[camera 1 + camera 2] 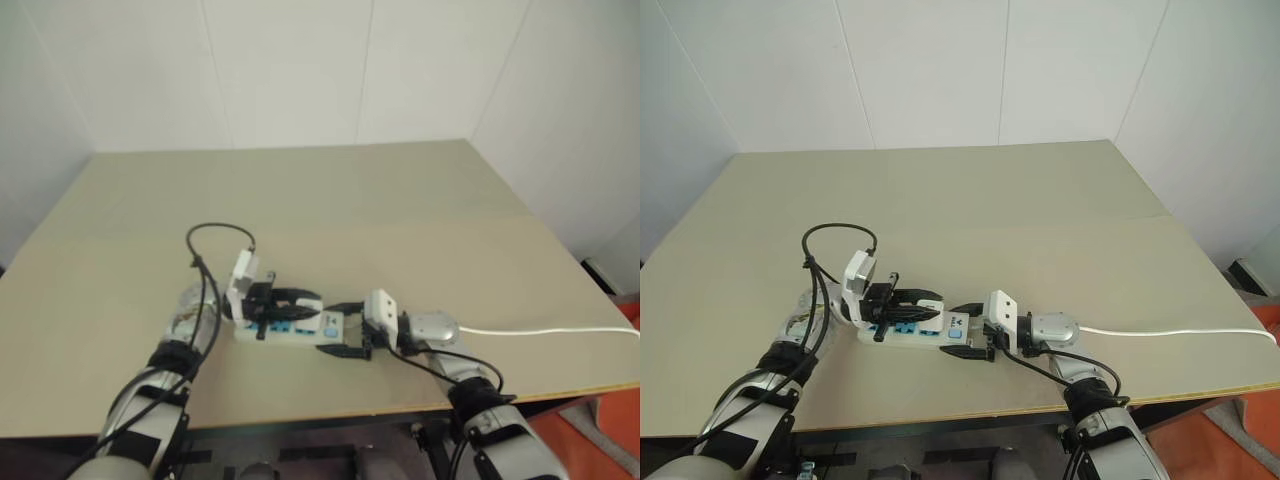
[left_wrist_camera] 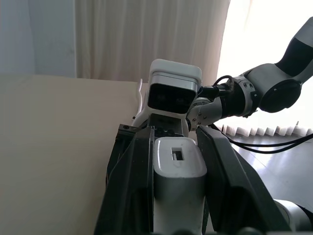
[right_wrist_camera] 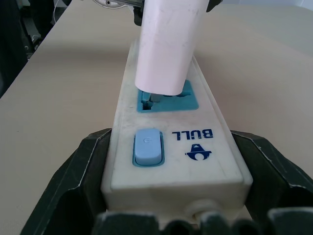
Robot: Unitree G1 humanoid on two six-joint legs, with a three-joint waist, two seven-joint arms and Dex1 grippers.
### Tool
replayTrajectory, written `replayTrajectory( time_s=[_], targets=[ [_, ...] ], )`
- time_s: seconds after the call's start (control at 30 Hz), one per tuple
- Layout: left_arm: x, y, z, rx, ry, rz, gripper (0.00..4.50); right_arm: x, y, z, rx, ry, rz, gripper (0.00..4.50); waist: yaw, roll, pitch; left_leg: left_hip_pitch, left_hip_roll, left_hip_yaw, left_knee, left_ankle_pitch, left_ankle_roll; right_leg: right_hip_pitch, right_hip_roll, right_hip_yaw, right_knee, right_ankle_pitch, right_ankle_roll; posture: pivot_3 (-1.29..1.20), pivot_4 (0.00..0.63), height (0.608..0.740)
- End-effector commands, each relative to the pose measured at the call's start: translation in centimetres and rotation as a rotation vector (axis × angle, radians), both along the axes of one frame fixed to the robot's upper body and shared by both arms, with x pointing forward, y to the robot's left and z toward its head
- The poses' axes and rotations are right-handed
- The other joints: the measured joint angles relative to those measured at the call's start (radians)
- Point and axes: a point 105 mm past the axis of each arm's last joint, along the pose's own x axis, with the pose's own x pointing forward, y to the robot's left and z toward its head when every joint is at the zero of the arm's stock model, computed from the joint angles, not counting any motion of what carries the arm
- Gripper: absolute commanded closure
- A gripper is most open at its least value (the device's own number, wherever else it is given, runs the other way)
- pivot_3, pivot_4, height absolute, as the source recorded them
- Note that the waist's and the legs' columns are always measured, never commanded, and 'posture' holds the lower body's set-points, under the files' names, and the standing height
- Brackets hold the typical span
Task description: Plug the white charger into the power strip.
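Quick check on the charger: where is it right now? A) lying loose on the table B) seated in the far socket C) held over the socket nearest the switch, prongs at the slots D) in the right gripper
C: the left gripper holds the white charger over that socket of the power strip.

From my end the charger (image 3: 168, 46) looks like smooth white plastic with a slight sheen. Under it, the strip (image 3: 215, 147) is matt off-white plastic, a bit scuffed, with pale blue plastic sockets. The table (image 1: 400, 200) is matt beige laminate.
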Motion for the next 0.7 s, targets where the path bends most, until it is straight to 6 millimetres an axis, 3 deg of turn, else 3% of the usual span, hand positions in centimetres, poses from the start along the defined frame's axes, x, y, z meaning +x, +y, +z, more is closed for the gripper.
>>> replayTrajectory(
  time_s=[0.03,0.4,0.7],
  targets=[
    [-0.4,0.4,-1.4,0.055,0.037,-0.005,3.49,-0.9,1.0,-1.2,-0.038,0.025,0.047,1.1,0.0,0.0,0.0,0.0,0.0,0.0,0.0,0.0,0.0,0.0,0.0,0.0,0.0,0.0,0.0,0.0,0.15,0.74],
    [-0.5,1.3,-2.5,0.125,0.016,0.015,3.49,-0.9,1.1,-1.1,-0.038,0.022,0.048,1.1,-0.002,0.0,0.0,0.001,0.0,0.0,-0.001,0.0,0.0,0.0,0.0,0.0,0.0,0.0,0.0,0.0,0.15,0.74],
    [-0.5,1.5,-3.0,0.065,0.021,0.056,3.49,-0.7,1.0,-1.1,-0.036,0.018,0.04,1.1,-0.001,0.0,-0.001,0.002,0.0,0.0,-0.001,0.0,0.0,0.002,0.0,0.0,0.0,0.0,0.0,0.0,0.15,0.74]
  ],
)
